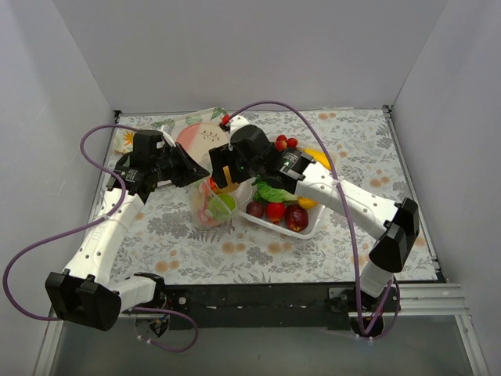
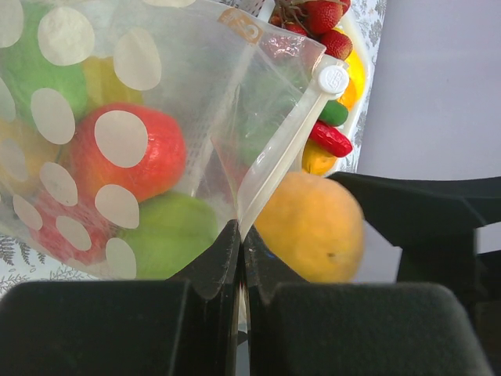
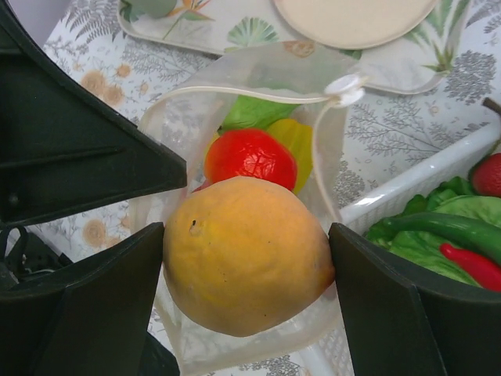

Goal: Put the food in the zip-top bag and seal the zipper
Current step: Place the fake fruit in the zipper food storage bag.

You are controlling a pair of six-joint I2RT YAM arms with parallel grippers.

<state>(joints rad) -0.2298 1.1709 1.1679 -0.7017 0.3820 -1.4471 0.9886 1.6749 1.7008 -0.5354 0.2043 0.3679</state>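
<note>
The dotted zip-top bag (image 1: pixel 211 207) lies open left of the white tray (image 1: pixel 313 229), with red, green and yellow food inside (image 2: pixel 129 153). My left gripper (image 2: pixel 239 235) is shut on the bag's mouth edge, right at the zipper strip (image 2: pixel 286 153); its white slider (image 2: pixel 333 78) sits at the far end. My right gripper (image 3: pixel 246 258) is shut on a yellow-orange fruit (image 3: pixel 243 251) and holds it just over the bag's open mouth (image 3: pixel 164 125). In the top view both grippers, left (image 1: pixel 203 178) and right (image 1: pixel 227 178), meet above the bag. More food (image 1: pixel 275 210) lies in the tray.
A round pink-and-white plate (image 1: pixel 200 139) sits behind the left gripper on a small floral tray (image 1: pixel 125 139). Strawberries (image 1: pixel 286 142) and a yellow fruit (image 1: pixel 317 157) lie in the back of the white tray. Green vegetables and a red chilli (image 3: pixel 470 266) lie in the tray. Walls enclose the table on three sides.
</note>
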